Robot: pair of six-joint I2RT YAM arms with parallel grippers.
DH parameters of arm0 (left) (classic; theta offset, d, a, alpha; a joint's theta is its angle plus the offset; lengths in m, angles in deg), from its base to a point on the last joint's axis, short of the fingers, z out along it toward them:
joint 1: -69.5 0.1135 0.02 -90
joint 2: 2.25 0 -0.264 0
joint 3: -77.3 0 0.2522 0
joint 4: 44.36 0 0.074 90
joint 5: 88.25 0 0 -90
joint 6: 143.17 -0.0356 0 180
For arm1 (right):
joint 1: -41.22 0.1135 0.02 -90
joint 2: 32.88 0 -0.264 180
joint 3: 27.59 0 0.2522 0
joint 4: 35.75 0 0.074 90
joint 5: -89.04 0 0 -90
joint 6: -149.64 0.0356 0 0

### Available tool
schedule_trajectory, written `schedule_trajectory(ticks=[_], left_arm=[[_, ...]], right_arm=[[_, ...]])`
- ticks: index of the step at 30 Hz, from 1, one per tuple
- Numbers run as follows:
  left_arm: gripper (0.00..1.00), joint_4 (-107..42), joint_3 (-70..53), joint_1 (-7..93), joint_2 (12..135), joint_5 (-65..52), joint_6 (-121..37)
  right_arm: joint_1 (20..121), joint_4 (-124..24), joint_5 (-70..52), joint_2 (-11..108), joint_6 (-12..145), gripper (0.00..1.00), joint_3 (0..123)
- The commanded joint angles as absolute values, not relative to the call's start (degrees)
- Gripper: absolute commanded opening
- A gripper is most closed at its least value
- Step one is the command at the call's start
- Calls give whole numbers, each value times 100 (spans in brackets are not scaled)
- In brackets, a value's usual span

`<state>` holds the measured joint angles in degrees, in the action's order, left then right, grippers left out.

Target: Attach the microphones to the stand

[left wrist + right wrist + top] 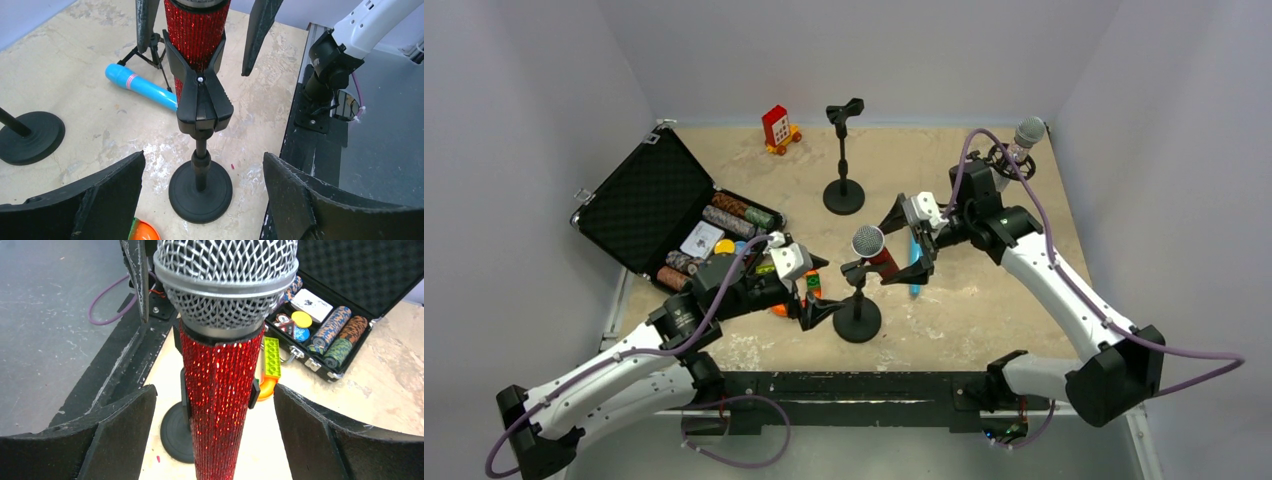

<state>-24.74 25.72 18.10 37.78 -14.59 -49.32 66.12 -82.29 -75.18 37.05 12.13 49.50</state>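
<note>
Top camera first: the red glitter mic with the silver mesh head [875, 251] sits head-up in the clip of the near black round-base stand [857, 320]. The right gripper [906, 243] and left gripper [821, 290] flank it from opposite sides, both spread wide and holding nothing. The plain light-blue mic [914, 272] lies flat on the sandy table [984, 300] just right of that stand, directly under the right gripper, with its long axis running roughly near-to-far. So the right arm is clearly the closer one for it. The far black stand [844, 165] has an empty clip and open room all round, and my guess is that's where blue goes. The silver glitter mic [1028, 133] is up in the far right corner, propped on something, but I can't tell how it's held.

Left wrist: its fingers are wide apart either side of the near stand's post, touching nothing. The clip grips the red barrel. The blue mic lies on the table beyond, off to the left in this view.

Right wrist: the red mic is dead centre between the wide-open fingers, with a gap on both sides. The open black foam-lined case [350, 270] sits behind it, out of the way I'd say.
</note>
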Motion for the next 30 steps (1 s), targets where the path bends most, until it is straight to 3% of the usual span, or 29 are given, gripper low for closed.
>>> schedule_trajectory(ticks=[1, 5, 8, 15, 17, 24, 30], left_arm=[[91, -2545, 2761, 1843, 3575, -1589, -4824], [91, -2571, 2887, 1843, 3436, -1566, -4764], [91, -2510, 2917, 1839, 3312, -1517, -4755], [91, -2262, 2952, 1843, 3038, -1358, -4781], [91, -2191, 2968, 1842, 2951, -1330, -4789], [91, -1893, 2975, 1842, 2553, -1211, -4789], [91, -1734, 2899, 1841, 2325, -1130, -4831]], right_arm=[[6774, -8387, -7582, 3874, 1281, 90, 5333], [6890, -8461, -7607, 4040, 1306, 87, 5510], [6941, -8588, -7670, 4134, 1199, 79, 5590], [6947, -9371, -7689, 4219, 691, 36, 5825], [6943, -9385, -7623, 4101, 736, 29, 5782], [6750, -9346, -7054, 3367, 1856, 23, 5773], [5661, -9751, -6849, 2707, 2274, 21, 5656]])
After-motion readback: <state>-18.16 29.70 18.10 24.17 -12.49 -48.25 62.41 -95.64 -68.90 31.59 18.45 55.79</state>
